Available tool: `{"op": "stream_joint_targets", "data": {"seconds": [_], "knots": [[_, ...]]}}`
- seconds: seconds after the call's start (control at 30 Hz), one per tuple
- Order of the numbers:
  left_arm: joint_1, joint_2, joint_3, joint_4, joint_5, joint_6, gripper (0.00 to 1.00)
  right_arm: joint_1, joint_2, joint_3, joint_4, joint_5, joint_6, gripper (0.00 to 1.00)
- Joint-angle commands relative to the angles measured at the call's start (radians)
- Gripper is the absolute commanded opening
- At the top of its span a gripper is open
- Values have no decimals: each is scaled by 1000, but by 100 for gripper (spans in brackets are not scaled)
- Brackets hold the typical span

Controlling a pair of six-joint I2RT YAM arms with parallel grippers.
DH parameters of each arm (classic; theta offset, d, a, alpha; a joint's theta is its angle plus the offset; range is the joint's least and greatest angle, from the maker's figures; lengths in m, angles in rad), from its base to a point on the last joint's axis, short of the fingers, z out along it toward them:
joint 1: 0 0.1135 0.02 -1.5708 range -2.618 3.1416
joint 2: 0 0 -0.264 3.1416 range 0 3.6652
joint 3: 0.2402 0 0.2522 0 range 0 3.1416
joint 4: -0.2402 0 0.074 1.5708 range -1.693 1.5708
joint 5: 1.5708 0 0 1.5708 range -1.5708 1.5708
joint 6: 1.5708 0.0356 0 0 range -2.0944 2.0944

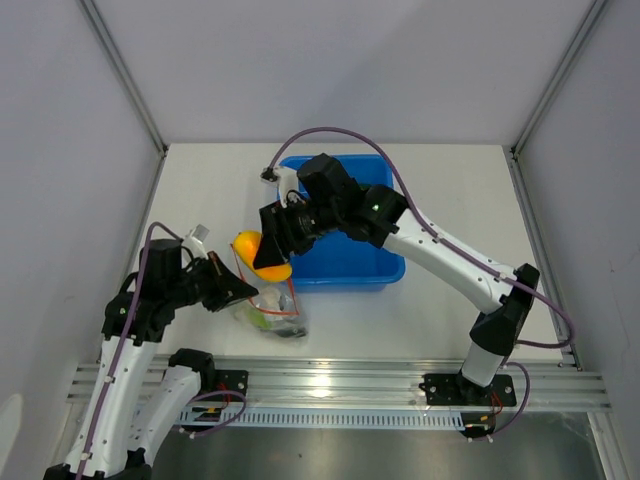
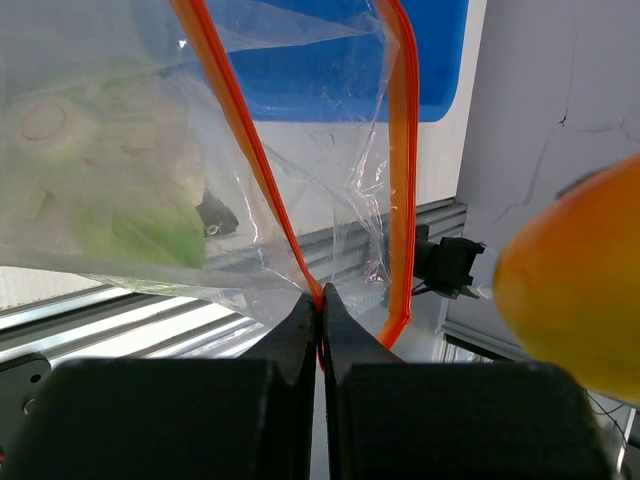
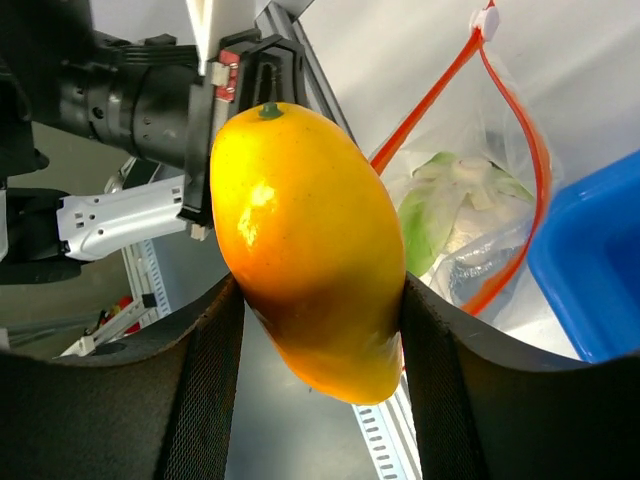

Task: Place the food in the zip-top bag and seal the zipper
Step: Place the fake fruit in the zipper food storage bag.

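My right gripper [image 1: 268, 252] is shut on a yellow-orange mango-shaped toy food [image 1: 261, 256] and holds it above the mouth of the clear zip-top bag [image 1: 272, 312]; in the right wrist view the mango [image 3: 310, 245] fills the space between the fingers. My left gripper [image 2: 321, 300] is shut on the bag's orange-red zipper strip [image 2: 245, 140] and holds the mouth open. The other side of the strip [image 2: 404, 160] hangs apart. Green and white food [image 2: 120, 170] lies inside the bag; it also shows in the right wrist view [image 3: 445, 205].
The blue bin [image 1: 350, 262] stands right behind the bag, under the right arm. The metal rail [image 1: 380, 385] runs along the table's near edge. Grey walls close in left, right and back.
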Motion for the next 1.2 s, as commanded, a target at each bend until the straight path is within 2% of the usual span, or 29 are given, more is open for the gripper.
{"op": "stream_joint_targets", "data": {"seconds": [0.0, 0.17, 0.47, 0.57, 0.6, 0.8, 0.9, 0.97, 1.17], "knots": [[7, -25, 42, -4, 3, -17, 1, -8, 44, 39, 2, -62, -9, 4], [7, -30, 30, 5, 10, -34, 1, 4, 131, 95, -140, -23, -49, 8], [7, -40, 13, 24, 10, -52, 1, 21, 185, 116, -222, 6, -84, 21], [7, -45, 13, 24, 9, -55, 1, 24, 199, 122, -243, 29, -93, 29], [7, -45, 12, 24, 10, -55, 1, 25, 204, 127, -250, 38, -96, 36], [7, -37, 13, 19, 10, -46, 1, 36, 215, 182, -309, 87, -135, 63], [7, -30, 16, 21, 10, -44, 0, 36, 207, 199, -320, 99, -142, 67], [7, -27, 13, 27, 13, -44, 0, 36, 198, 199, -322, 99, -148, 73], [7, -13, 18, 41, 23, -41, 0, 35, 199, 202, -331, 82, -152, 76]]}}
